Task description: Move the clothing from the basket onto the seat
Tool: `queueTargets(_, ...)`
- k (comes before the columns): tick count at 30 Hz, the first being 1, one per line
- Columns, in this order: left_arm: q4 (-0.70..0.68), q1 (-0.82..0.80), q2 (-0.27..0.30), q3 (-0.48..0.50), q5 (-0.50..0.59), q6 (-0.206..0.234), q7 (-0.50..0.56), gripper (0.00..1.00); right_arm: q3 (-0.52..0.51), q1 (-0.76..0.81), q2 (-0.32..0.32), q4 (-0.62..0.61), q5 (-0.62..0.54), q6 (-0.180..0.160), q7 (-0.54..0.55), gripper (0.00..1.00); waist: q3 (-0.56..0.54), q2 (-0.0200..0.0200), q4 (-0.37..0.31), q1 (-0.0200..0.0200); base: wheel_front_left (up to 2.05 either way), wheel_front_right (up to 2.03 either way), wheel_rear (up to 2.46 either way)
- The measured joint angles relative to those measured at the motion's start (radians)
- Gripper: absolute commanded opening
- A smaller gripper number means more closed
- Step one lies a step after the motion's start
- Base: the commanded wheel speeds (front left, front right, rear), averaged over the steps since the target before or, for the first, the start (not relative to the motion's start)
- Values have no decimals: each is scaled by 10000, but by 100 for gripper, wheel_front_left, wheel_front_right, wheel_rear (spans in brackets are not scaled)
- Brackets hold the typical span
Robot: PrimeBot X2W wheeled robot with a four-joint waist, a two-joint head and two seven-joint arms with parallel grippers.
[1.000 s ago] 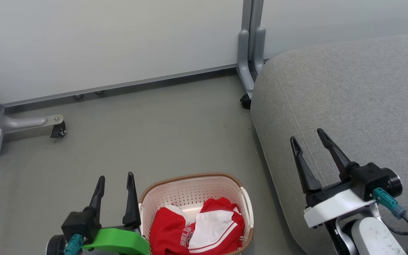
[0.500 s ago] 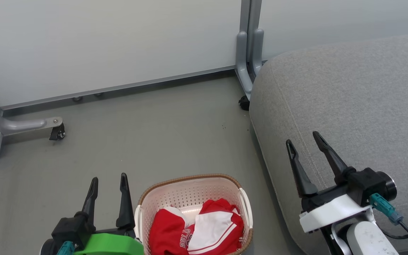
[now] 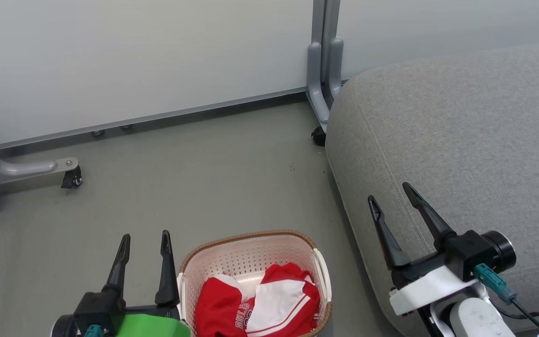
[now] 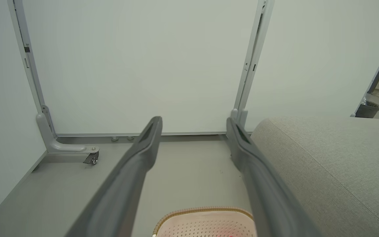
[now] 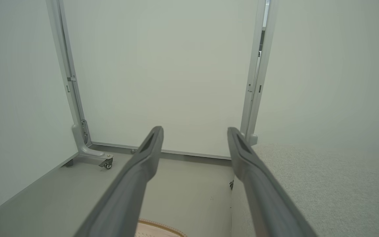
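Beneath and ahead of my right pincer (image 3: 389,192) I see the big grey seat (image 3: 461,131); just right of my left pincer (image 3: 145,234) the cream basket (image 3: 251,235) stands on the floor (image 3: 204,178), between the two pincers, with the red-and-white clothing (image 3: 232,309) bunched inside it. Both pincers have fingers spread apart, gripping nothing.

The basket (image 3: 251,255) is smooth cream plastic full of little holes, with a brown rim that looks woven, and the clothing (image 3: 274,302) is soft red and white cloth, a bit crumpled. The seat (image 3: 461,140) is grey woven cloth that looks a little rough. The floor (image 3: 194,178) is grey, smooth and dull, the wall panels (image 3: 134,56) are pale and smooth, their frame (image 3: 324,28) looks like grey metal, and the left gripper (image 3: 145,234) and right gripper (image 3: 389,191) have dark, dull fingers.
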Motion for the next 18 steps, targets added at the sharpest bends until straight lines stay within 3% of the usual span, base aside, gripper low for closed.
queueTargets(18, 642, 0, 6, 259, -677, -284, -4, 100, -523, -5, 290, 2, 663, 0, -2, 100, 79, 0, 3, 0, 0, 0, 0)
